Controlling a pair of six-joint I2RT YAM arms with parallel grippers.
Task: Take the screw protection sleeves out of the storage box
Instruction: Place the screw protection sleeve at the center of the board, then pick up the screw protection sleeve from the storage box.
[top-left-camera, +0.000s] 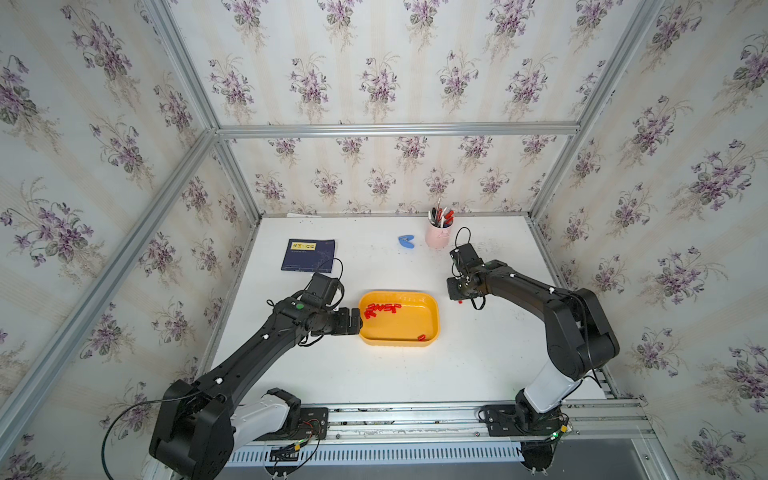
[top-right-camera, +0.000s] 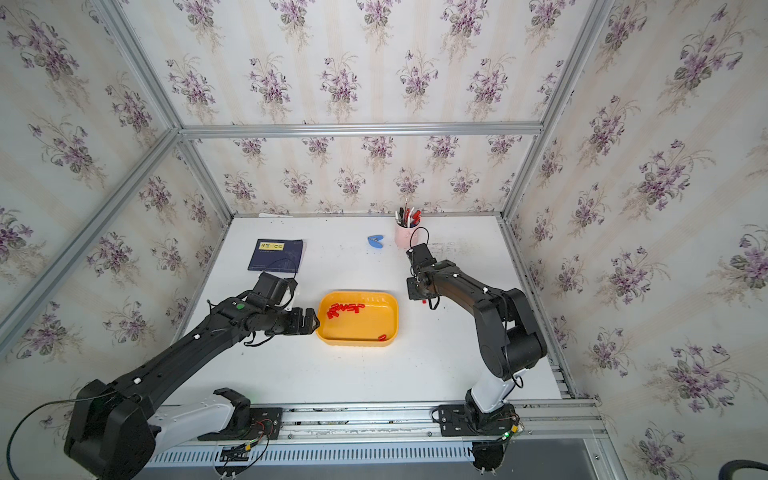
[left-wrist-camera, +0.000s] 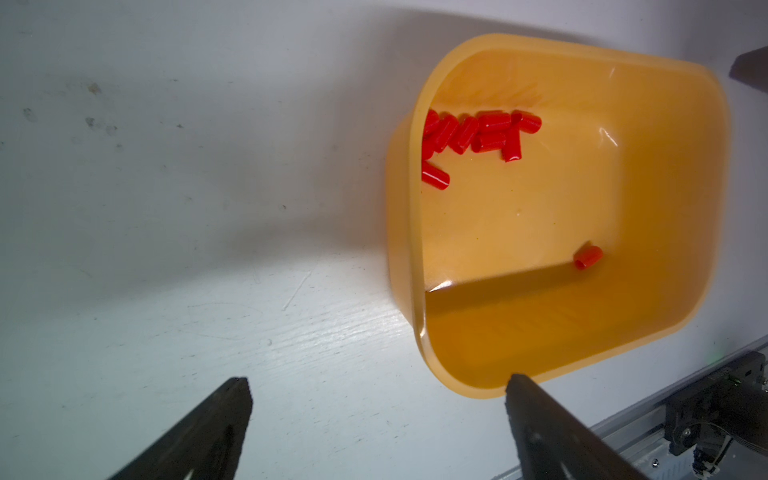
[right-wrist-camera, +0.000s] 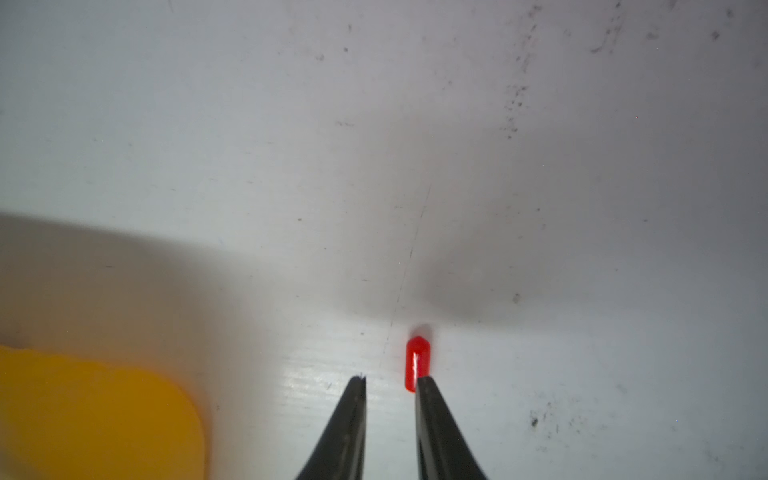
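Presently, one tiny red plastic sleeve (right-wrist-camera: 417, 361) lies on the white table (right-wrist-camera: 540, 166) at a fingertip (right-wrist-camera: 428, 409) of the part-open, empty right pincer (right-wrist-camera: 390, 380); the remaining sleeves (left-wrist-camera: 478, 133) sit in the shallow yellow-orange plastic tray (left-wrist-camera: 665, 208) ahead of the wide-open, empty left pincer (left-wrist-camera: 376, 384).

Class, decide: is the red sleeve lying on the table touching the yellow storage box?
Apart. Both top views show bare white table between the sleeve and the storage box.
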